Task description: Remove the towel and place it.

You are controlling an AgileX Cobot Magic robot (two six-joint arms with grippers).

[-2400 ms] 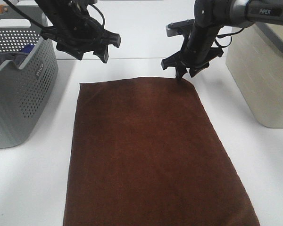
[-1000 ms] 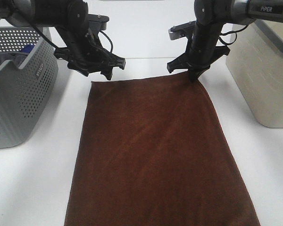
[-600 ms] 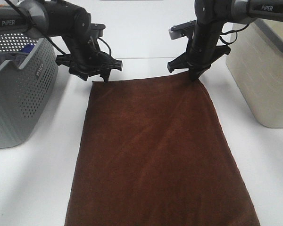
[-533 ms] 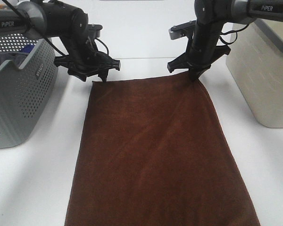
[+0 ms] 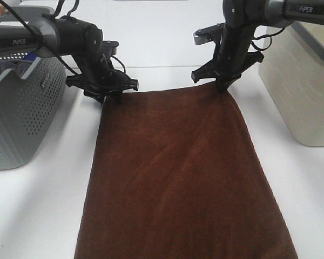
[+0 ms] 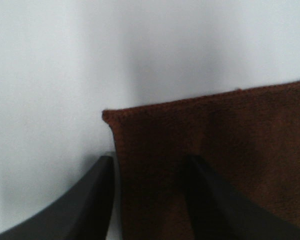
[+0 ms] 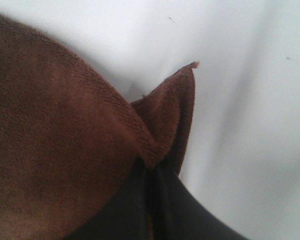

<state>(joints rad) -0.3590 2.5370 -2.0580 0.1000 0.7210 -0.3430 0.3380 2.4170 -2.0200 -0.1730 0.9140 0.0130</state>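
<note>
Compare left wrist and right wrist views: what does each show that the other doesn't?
Left wrist only: a towel corner lying flat, and the left gripper with jaws apart, one finger beside the hem on the table, the other over the cloth; nothing pinched yet. Right wrist only: another corner bunched and pinched in the shut right gripper, its tip sticking out. Both: the brown towel on the white table.

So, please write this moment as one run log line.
left gripper: open, astride far towel corner | right gripper: shut on other far corner | towel: spread on table
</note>
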